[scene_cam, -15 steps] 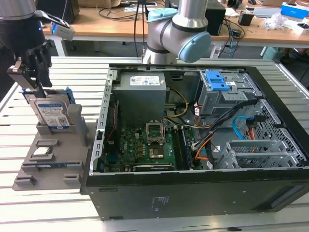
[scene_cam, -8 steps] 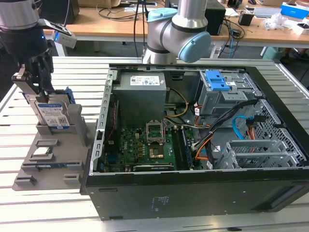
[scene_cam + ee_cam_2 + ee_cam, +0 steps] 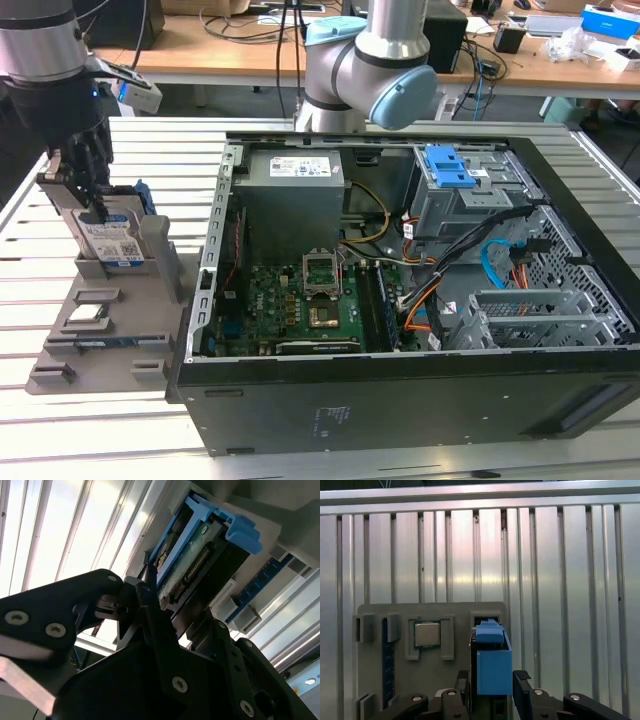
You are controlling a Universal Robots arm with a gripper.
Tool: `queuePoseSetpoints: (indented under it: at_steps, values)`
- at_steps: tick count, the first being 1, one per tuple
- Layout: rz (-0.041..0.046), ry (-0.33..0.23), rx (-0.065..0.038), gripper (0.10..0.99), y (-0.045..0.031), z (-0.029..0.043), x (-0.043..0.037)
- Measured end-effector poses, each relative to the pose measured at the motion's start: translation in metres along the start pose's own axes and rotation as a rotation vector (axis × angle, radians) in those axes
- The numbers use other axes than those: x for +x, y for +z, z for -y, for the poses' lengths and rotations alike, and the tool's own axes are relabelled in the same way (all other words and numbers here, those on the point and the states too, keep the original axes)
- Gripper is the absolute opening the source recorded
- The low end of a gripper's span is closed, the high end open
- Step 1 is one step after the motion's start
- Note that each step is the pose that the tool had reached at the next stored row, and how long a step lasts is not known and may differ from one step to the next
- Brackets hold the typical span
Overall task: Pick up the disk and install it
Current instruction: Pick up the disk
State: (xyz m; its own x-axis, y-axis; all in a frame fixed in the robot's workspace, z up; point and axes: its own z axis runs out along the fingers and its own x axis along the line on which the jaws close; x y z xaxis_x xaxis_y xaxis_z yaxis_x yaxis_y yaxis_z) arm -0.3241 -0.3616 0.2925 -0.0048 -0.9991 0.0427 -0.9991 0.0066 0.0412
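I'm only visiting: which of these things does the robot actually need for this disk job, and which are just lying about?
In the job: the gripper, at the disk; the disk, upright in its grey holder; the open computer case.

Just lying about: the square chip in that holder; cables and boxes on the desks behind.

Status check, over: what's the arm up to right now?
Gripper at top edge of disk. It stands upright in grey holder, beside the open computer case. Nothing seen blocking.
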Motion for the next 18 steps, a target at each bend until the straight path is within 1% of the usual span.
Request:
queuePoseSetpoints:
  at_steps: [5, 8, 9, 10, 11, 12, 13, 14, 16, 18]
  values:
    - [-0.0003, -0.001, 0.0, 0.482, 0.0028, 0.0001, 0.0012]
    - [-0.0004, -0.001, 0.0, 0.482, 0.0028, 0.0001, 0.0012]
    - [-0.0005, -0.001, 0.001, 0.482, 0.0029, 0.0001, 0.0012]
    - [-0.0002, -0.001, 0.013, 0.482, 0.0031, 0.0001, 0.0012]
    - [-0.0001, 0.0, 0.035, 0.482, 0.0031, 0.0, 0.0012]
    - [-0.0001, 0.001, 0.048, 0.482, 0.0031, -0.0001, 0.0012]
    - [0.0, 0.001, 0.054, 0.482, 0.0031, 0.0, 0.0012]
    - [0.0, 0.001, 0.055, 0.482, 0.0031, 0.0, 0.0012]
    - [0.0, 0.001, 0.056, 0.482, 0.0032, -0.0003, 0.0012]
    - [0.0, 0.001, 0.056, 0.482, 0.0033, -0.003, 0.0012]
